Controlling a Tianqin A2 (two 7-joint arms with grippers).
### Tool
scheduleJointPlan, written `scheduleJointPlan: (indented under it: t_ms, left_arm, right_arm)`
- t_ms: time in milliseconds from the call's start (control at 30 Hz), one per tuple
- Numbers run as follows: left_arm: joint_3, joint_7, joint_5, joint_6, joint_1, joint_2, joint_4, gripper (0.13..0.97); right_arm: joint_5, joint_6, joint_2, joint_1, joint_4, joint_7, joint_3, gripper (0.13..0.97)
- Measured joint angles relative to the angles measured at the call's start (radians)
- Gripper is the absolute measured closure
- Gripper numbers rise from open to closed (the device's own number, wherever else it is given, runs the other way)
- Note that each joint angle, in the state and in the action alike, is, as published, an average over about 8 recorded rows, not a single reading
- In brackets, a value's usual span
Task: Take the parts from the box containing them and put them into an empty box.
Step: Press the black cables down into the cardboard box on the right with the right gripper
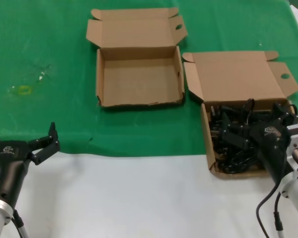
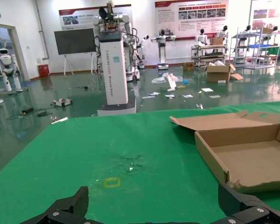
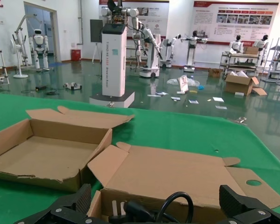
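Bright even overhead light, soft shadows, glossy floor glare, sharp pics

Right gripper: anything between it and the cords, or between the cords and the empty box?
Nothing visible blocks either. The right gripper, open, hangs directly over the black power cords in their box. The empty box sits apart to the left, top open, with only the full box's near wall and green cloth between.
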Motion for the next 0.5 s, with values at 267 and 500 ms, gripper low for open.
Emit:
scheduleJointPlan:
  t_ms: [267, 500]
  left_arm:
    - [0.0, 0.0, 0.0, 0.0, 0.0, 0.0, 0.0, 0.132]
    - [0.0, 0.0, 0.0, 0.0, 0.0, 0.0, 0.0, 0.132]
  right_arm:
    - [0.0, 0.0, 0.0, 0.0, 0.0, 0.0, 0.0, 0.129]
    - [0.0, 0.0, 0.0, 0.0, 0.0, 0.0, 0.0, 0.129]
